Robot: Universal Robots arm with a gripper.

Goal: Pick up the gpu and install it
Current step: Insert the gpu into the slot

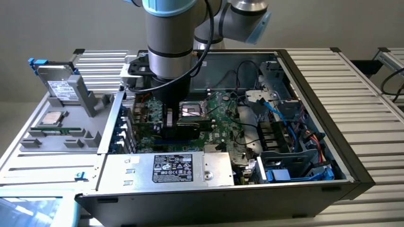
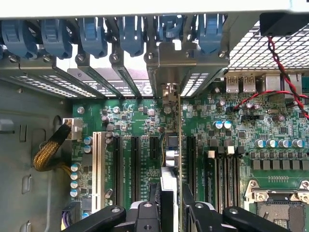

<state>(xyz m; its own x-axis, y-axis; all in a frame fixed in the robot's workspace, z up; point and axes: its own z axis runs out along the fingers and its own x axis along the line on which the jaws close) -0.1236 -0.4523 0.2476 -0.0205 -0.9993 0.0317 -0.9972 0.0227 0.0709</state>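
Note:
The gpu [image 2: 179, 145] appears edge-on in the wrist view as a thin card standing upright over the motherboard's [image 2: 140, 121] expansion slots. Its silver bracket [image 2: 168, 60] sits at the rear slot openings of the case. My gripper [image 2: 173, 215] is shut on the card, with a black finger [image 2: 153, 208] on each side of it. In the exterior view, my gripper [image 1: 169, 118] reaches down inside the open computer case [image 1: 353, 156], just beside the CPU socket [image 1: 192, 109], with the dark card held below it.
A grey tray [image 1: 38, 142] on the exterior view's left carries a metal drive [image 1: 61, 87] and a chip [image 1: 50, 118]. A power supply [image 1: 183, 168] lies at the case front. Blue cables [image 1: 284, 118] and drive bays crowd the right side. Blue slot clips [image 2: 91, 36] line the rear.

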